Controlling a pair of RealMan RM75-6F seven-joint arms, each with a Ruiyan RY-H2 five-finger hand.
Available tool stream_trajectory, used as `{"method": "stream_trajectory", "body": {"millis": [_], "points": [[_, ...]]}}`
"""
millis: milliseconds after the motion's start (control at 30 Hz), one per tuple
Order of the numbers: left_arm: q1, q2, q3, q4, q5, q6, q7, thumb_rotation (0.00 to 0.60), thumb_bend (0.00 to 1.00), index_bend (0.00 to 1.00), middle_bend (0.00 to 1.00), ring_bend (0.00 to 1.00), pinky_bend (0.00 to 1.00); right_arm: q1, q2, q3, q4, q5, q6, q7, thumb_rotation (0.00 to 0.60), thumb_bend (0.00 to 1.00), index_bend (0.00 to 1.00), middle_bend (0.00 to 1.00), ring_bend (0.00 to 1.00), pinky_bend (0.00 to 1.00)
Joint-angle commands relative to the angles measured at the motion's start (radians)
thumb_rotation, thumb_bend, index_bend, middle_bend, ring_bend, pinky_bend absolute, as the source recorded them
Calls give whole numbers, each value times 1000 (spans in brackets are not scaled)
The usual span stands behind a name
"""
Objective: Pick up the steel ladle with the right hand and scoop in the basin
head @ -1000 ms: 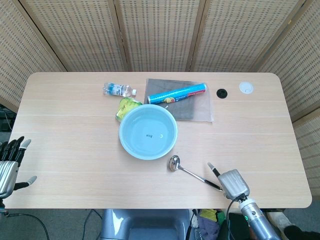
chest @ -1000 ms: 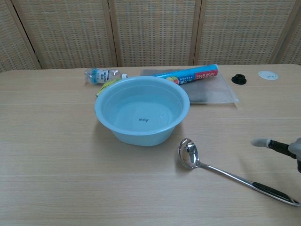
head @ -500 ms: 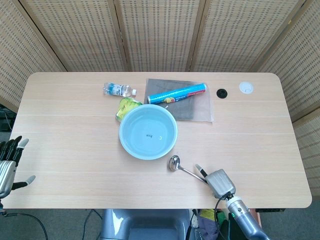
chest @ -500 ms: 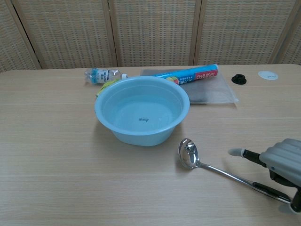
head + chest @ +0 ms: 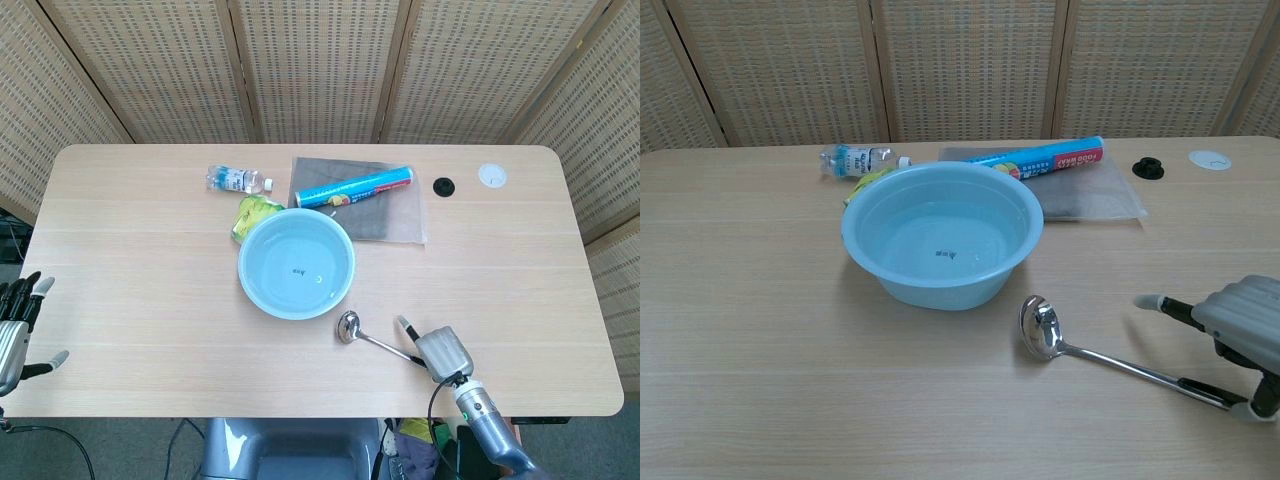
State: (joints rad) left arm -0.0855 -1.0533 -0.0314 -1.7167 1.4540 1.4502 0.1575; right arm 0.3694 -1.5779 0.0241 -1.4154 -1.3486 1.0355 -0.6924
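Right robot hand [image 5: 1243,340] over shiny steel ladle [image 5: 1043,328] handle, grip unclear; round plastic basin [image 5: 941,233] near.

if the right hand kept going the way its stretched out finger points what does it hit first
Probably the basin. The right hand points up and left over bare table, heading into the basin's right side. Its line runs close to the basin's rim, so a graze is possible; depth is unclear.

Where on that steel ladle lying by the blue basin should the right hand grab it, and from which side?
Probably the dark grip at the far end of the steel ladle, away from its bowl. It lies flat on the wooden table, bowl toward the light blue plastic basin, so coming down from above suits it. The right hand already hovers over that end.
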Motion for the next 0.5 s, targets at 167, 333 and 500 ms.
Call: {"method": "stream_trajectory", "body": {"millis": [167,333,500], "points": [[-1,1,0,0,-1,-1,-2,600,0,0,0,0,0,29,-36,50,94,42,11,15,600,0,0,957,963,1000],[-2,3,-1,1,-4,-4,-8,600,0,0,0,0,0,36,-3,69,46,75,3,46,600,0,3,957,963,1000],[-3,2,1,1,-3,-7,-5,600,0,0,0,0,0,38,50,74,-54,95,-8,74,600,0,149,957,963,1000]]}}
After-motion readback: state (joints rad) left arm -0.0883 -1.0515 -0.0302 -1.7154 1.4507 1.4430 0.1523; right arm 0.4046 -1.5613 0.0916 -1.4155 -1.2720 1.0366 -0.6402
